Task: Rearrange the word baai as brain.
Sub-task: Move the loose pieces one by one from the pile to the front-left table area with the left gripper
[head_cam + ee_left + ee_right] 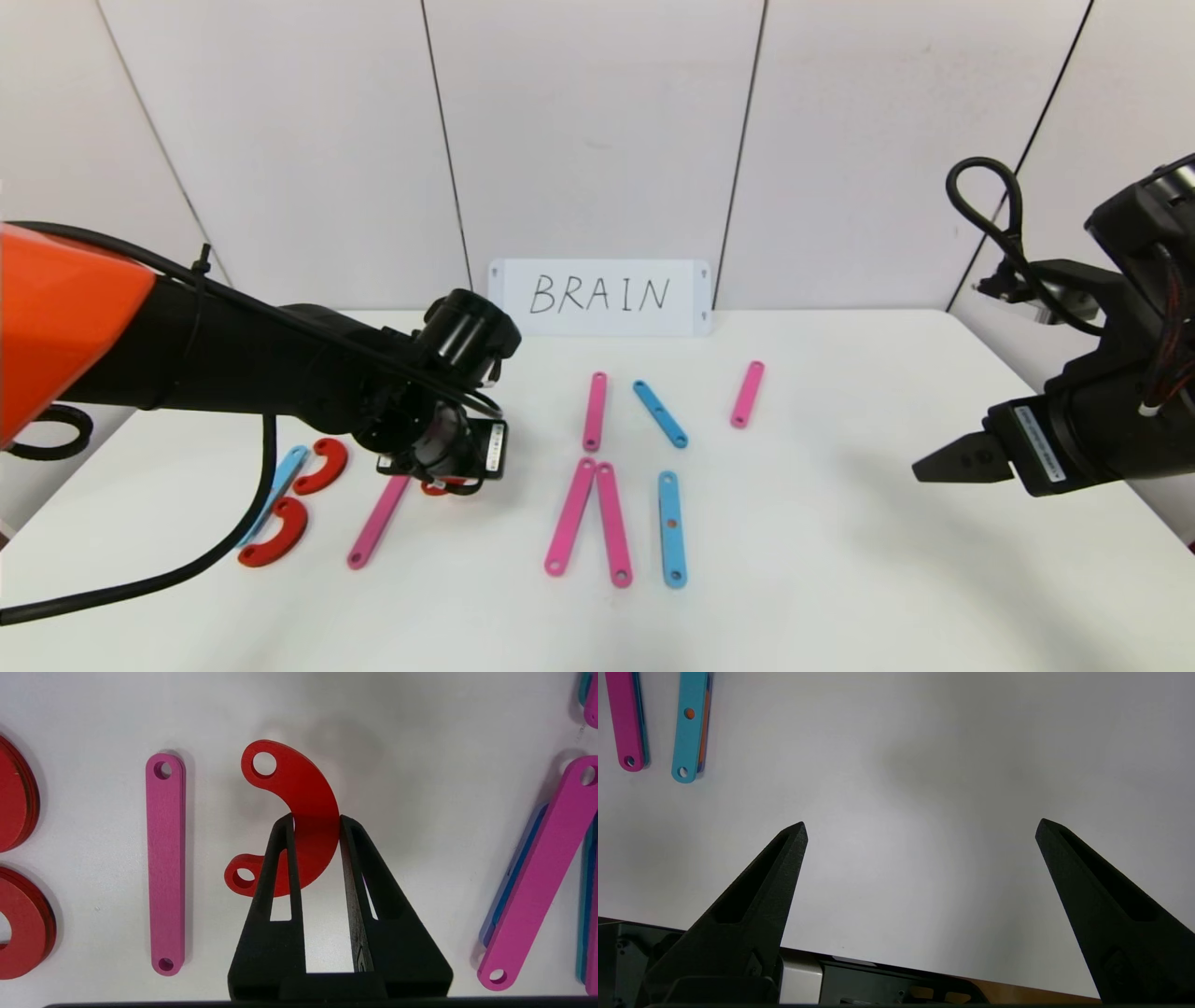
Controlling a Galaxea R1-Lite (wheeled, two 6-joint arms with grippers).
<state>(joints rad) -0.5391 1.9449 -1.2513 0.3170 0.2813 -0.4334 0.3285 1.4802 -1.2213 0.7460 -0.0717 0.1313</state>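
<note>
The letters are flat holed strips and curves lying on the white table [840, 560]. My left gripper [446, 478] [316, 820] is shut across the width of a red half-ring curve [299, 788], low over the table beside a slanted pink strip [378, 518] [166, 863]. Only a sliver of that curve [437, 487] shows under the gripper in the head view. Two more red half-rings [322, 465] [275, 534] and a light-blue strip [280, 485] lie to the left. My right gripper [934, 464] [920, 828] is open and empty over the right side.
A white card [600, 297] with handwritten BRAIN stands at the back. In the middle lie two pink strips meeting at the top [571, 515] [613, 525], a blue strip [672, 528], and behind them a pink [595, 411], a blue [660, 413] and a pink strip [747, 394].
</note>
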